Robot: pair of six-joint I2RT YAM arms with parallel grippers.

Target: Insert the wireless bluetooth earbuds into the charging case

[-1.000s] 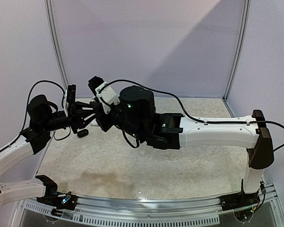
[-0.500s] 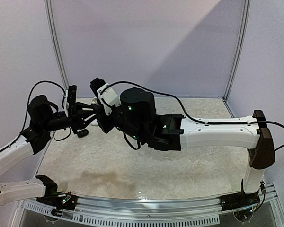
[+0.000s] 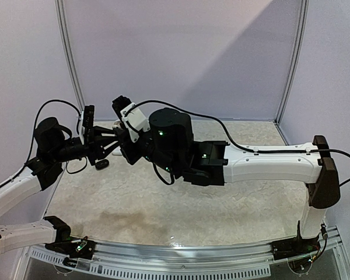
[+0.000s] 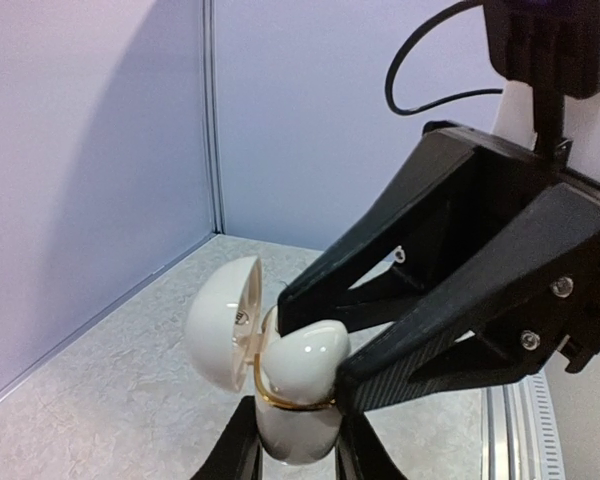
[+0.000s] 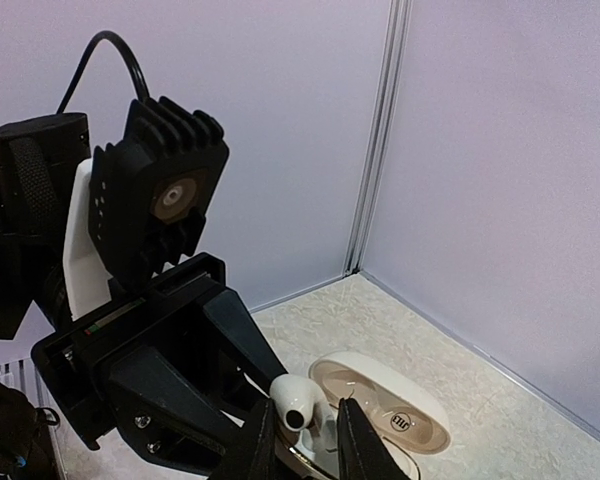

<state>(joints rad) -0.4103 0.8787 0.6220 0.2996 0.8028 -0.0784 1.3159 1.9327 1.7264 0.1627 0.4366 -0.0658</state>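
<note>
My left gripper [image 4: 295,448] is shut on the base of a white charging case [image 4: 295,425] and holds it upright above the table, with its lid [image 4: 220,320] swung open to the left. My right gripper [image 5: 305,432] is shut on a white earbud [image 5: 298,398] and holds it at the case's open mouth. In the left wrist view the earbud [image 4: 305,362] sits on the case's gold rim between the right gripper's black fingers [image 4: 450,330]. The open lid [image 5: 395,405] also shows in the right wrist view. In the top view both grippers meet at the back left, the left [image 3: 104,144] against the right [image 3: 121,149]. Other earbuds are out of view.
A small black rounded object [image 3: 101,164] lies on the table [image 3: 181,210] just below the two grippers. Lilac walls enclose the table on the left, back and right, and the corner post [image 5: 375,150] stands close behind the case.
The right gripper has edged very slightly at the case mouth with the earbud in it. The left arm holds still.
</note>
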